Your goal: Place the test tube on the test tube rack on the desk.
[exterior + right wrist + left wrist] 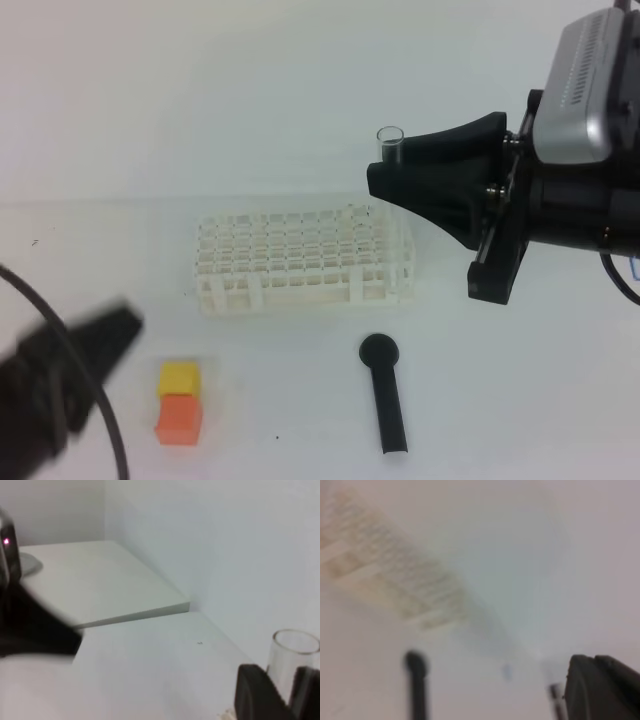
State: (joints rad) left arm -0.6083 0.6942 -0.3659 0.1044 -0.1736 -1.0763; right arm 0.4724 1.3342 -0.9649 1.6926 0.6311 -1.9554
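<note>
Right tool (392, 172) grips the test tube (389, 143) upright — above the test tube rack (305, 262); left tool (105, 335) closed, empty.

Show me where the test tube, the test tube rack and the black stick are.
test tube (389, 143): exterior high view, on its open round rim.
test tube rack (300, 245): exterior high view, on the top grid.
black stick (388, 405): exterior high view, on the shaft.

Blurred test tube rack (395, 587) upper left, black round-headed stick (416, 680) below, dark left pincer (600, 687) lower right
</note>
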